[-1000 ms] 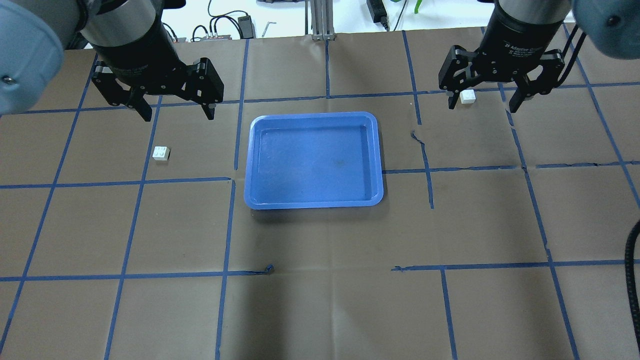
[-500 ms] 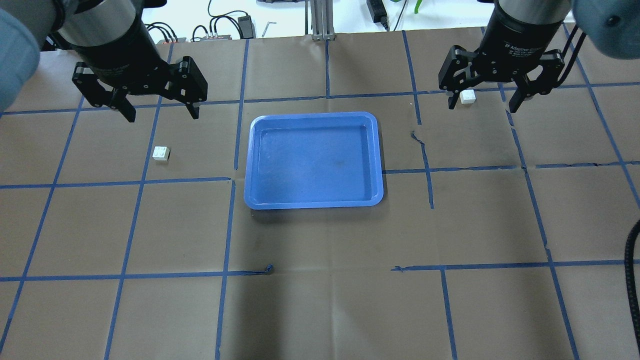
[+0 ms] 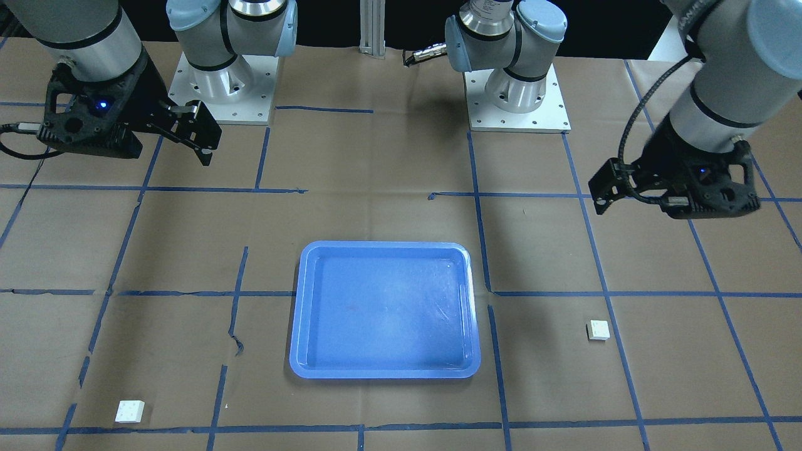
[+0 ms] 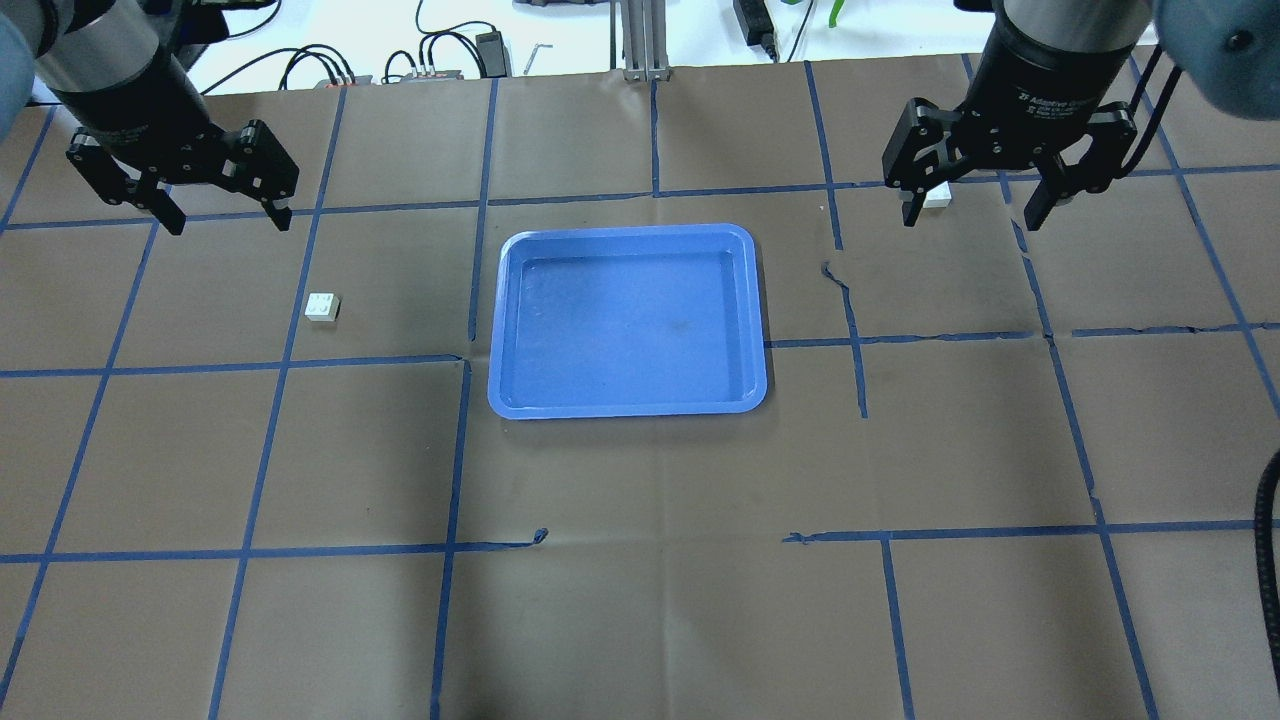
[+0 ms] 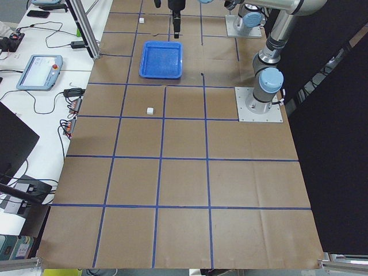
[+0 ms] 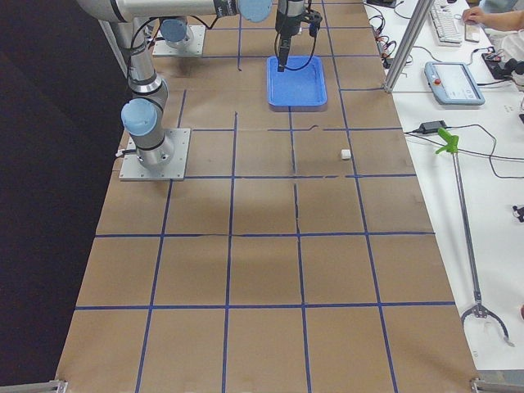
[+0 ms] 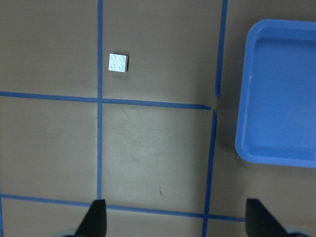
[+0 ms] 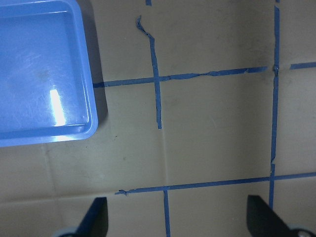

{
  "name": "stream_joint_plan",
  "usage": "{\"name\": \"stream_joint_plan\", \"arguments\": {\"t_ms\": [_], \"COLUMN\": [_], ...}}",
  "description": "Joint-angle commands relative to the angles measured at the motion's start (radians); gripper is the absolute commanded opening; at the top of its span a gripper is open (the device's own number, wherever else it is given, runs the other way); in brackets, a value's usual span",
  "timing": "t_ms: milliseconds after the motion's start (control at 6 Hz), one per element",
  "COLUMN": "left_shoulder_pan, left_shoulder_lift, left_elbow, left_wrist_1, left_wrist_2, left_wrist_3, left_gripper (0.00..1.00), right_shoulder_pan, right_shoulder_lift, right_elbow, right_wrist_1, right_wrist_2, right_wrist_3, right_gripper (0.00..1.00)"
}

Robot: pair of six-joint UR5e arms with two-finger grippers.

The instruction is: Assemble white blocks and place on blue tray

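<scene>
Reading "Adaptive" on my black right claw (image 4: 971, 215) (fingers apart); black left claw (image 4: 229, 222) likewise apart above the brown desk (image 4: 640, 600).

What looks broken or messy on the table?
Only the blue tape lines: one is ragged and torn right of the blue tray, another curls up nearer the robot. The tray looks unhurt, and both white blocks sit flat.

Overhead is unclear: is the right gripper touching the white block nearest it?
Apart. Front view shows the right gripper well clear of the white block.
</scene>
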Motion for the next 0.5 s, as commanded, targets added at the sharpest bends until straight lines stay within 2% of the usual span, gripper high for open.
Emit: {"name": "stream_joint_plan", "arguments": {"t_ms": [0, 167, 333], "left_shoulder_pan": [0.049, 0.067, 0.082], "left_shoulder_lift": [-0.165, -0.246, -0.34], "left_elbow": [-0.041, -0.091, -0.128], "left_wrist_1": [0.22, 0.366, 0.519], "left_wrist_2": [-0.001, -0.008, -0.01], "left_wrist_3": [0.131, 0.204, 0.23], "left_gripper": [0.99, 0.99, 0.99], "right_shoulder_pan": [-0.008, -0.019, -0.031], "right_shoulder_lift": [0.006, 0.03, 0.064], "right_elbow": [-0.001, -0.001, -0.009], "right_wrist_1": [-0.039, -0.153, -0.182], "right_wrist_2": [-0.008, -0.012, -0.012], "right_wrist_3": [-0.318, -0.549, -0.796], "right_gripper": [1.0, 1.0, 1.0]}}
